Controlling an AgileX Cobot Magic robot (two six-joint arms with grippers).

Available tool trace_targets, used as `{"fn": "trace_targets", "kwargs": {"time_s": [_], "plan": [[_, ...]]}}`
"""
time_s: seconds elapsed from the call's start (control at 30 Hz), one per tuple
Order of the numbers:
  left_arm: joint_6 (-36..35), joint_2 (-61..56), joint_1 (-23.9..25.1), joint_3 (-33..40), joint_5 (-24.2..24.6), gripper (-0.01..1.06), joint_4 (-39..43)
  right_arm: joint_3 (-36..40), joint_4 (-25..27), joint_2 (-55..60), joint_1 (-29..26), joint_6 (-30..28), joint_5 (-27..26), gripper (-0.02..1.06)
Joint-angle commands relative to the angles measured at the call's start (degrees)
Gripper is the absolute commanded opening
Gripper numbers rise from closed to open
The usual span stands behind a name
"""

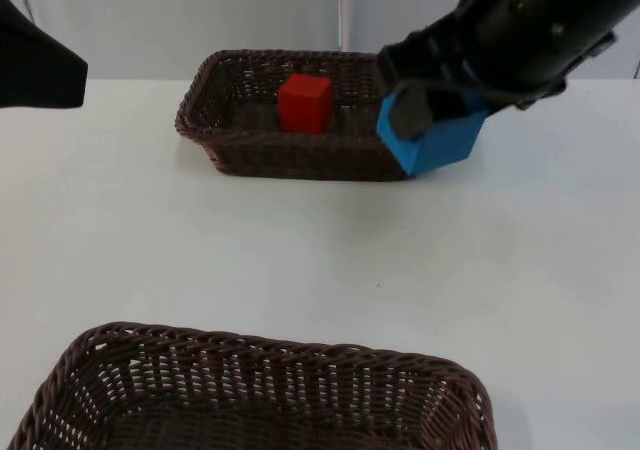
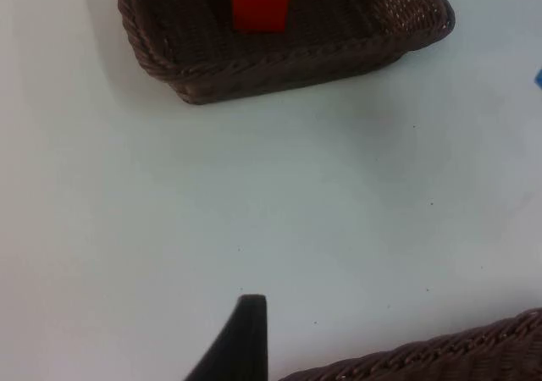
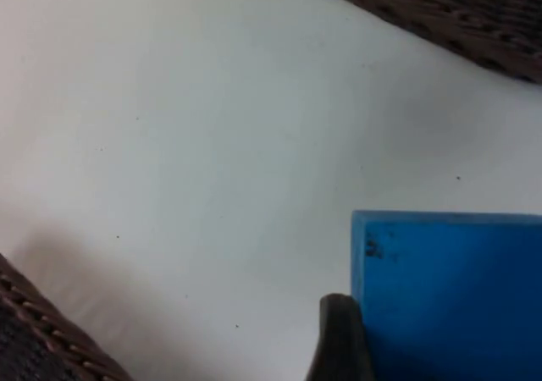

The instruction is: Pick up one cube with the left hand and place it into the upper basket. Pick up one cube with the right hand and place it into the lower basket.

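- Top view: I am seeing the right pincer (image 1: pixel 425 120) hanging above the white surface (image 1: pixel 300 250), just beside the right end of the upper basket (image 1: pixel 215 130). Its fingers are closing on the blue cube (image 1: pixel 445 142) and lifting it clear of the surface; the cube is sitting tilted in the grip.
- Top view: the red cube (image 1: pixel 305 103) is lying inside the upper basket, near its middle. The lower basket (image 1: pixel 250 355) is standing at the near edge, well apart from the upper one, with bare surface between them.
- Top view: the left arm (image 1: pixel 35 65) is waiting at the far left edge, apart from both baskets.
- Left wrist view: I am looking at one black fingertip of the left pincer (image 2: pixel 241 339) hovering over bare surface between the two baskets. I cannot tell how far this pincer is open, and I am seeing nothing in its grip. The red cube (image 2: pixel 259 2) is resting in the upper basket (image 2: pixel 296 63), and the rim of the lower basket (image 2: pixel 457 351) is showing close to the fingertip.
- Right wrist view: the blue cube (image 3: pixel 449 296) is pressing against the dark fingertip (image 3: pixel 339 334) of the right pincer, held above the surface (image 3: pixel 212 144). I am making out the woven edge of one basket (image 3: pixel 440 17) beyond the cube and another basket rim (image 3: pixel 34 330) on the near side.
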Motion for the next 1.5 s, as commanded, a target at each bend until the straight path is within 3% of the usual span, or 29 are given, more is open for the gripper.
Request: {"fn": "trace_targets", "kwargs": {"time_s": [0.0,0.27,0.87,1.07,1.47], "plan": [[-0.1,-0.4,0.1,0.3,-0.2,0.96,0.2,-0.4,-0.2,-1.7,0.7,-0.5,0.7,0.00],[-0.1,-0.4,0.1,0.3,-0.2,0.96,0.3,-0.4,-2.9,-3.1,5.7,-1.3,1.6,0.00],[-0.1,-0.4,0.1,0.3,0.0,0.96,0.3,3.4,-3.1,-3.1,20.4,-2.4,2.1,0.00],[-0.1,-0.4,0.1,0.3,-0.3,0.96,0.4,7.6,-3.0,-3.1,23.9,-2.4,-1.8,0.00],[0.1,-0.4,0.1,0.3,-0.3,0.96,0.4,15.0,-2.7,-3.0,24.6,-2.4,-9.0,0.00]]}}
